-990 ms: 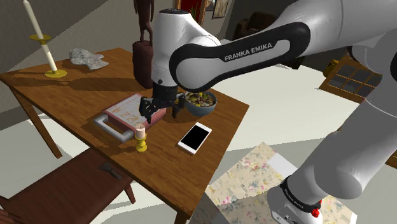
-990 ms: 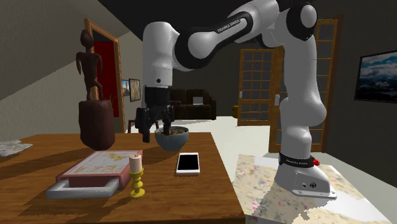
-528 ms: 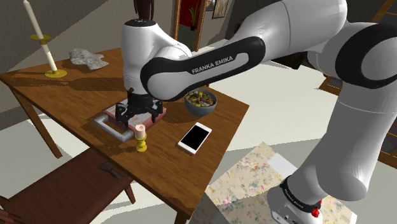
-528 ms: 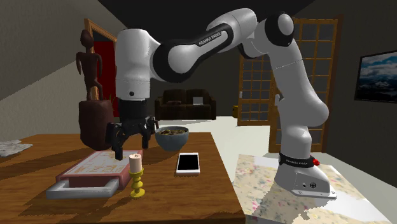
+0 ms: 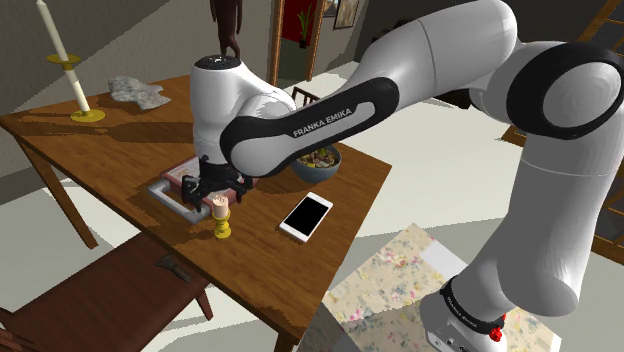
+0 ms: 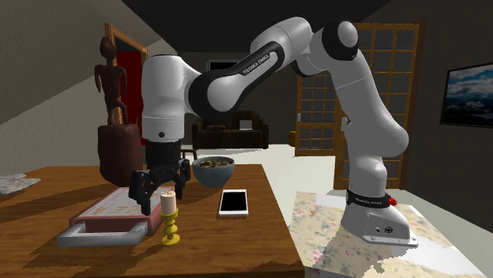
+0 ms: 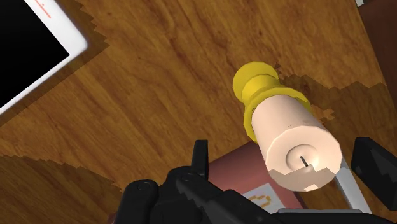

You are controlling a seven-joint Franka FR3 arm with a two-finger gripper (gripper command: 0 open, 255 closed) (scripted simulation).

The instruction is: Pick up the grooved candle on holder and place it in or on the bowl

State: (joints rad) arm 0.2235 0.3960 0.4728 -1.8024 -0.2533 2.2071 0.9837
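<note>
**Gripper over candle, not yet closed**

Brown wooden worktop [image 5: 120,150]: layout unchanged. In the last second the white Franka arm [image 5: 300,130] has swung off the grey-blue bowl [image 5: 315,173] and come down. The all-black two-finger gripper [image 6: 160,188] now straddles the task item, fingers spread, nothing held. The short pale-pink candle on a yellow holder [image 5: 221,208] stands upright on the worktop, apart from the bowl. In the wrist view the candle top sits between the fingers, with no contact visible. Judgement: approach done. Next, lower slightly, close, lift, carry to the bowl.
</note>
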